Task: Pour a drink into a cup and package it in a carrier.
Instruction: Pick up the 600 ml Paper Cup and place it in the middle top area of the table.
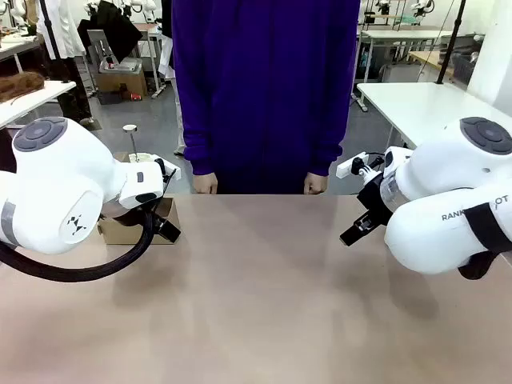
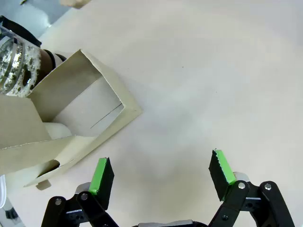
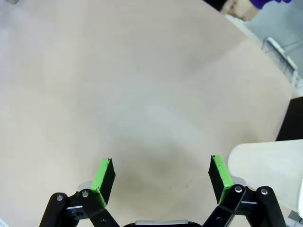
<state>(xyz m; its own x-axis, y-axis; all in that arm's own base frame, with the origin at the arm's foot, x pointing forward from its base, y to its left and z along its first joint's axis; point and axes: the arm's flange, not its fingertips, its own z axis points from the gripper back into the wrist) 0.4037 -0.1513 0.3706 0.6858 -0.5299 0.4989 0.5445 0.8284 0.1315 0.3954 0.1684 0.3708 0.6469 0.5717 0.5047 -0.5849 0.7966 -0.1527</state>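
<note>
The brown cardboard carrier (image 2: 71, 113) stands at the table's left, with its open holes facing my left wrist camera; in the front view the carrier (image 1: 120, 232) is partly behind my left arm. Just past it is a clear jug (image 2: 14, 61) with bubbles on its wall and a dark brown patch, likely the drink (image 2: 46, 59), at its edge. My left gripper (image 2: 161, 171) hangs open over bare table beside the carrier, and the same left gripper (image 1: 166, 226) shows at the carrier's right end. A white tapered cup (image 3: 267, 168) lies just right of my open, empty right gripper (image 3: 161, 172), the right gripper (image 1: 358, 230) low over the table.
A person in a purple sweater (image 1: 264, 88) stands at the far edge, both hands (image 1: 206, 184) resting at the table's rim. A black object (image 3: 291, 123) lies beyond the cup. The tan table (image 1: 264, 296) stretches between my two arms.
</note>
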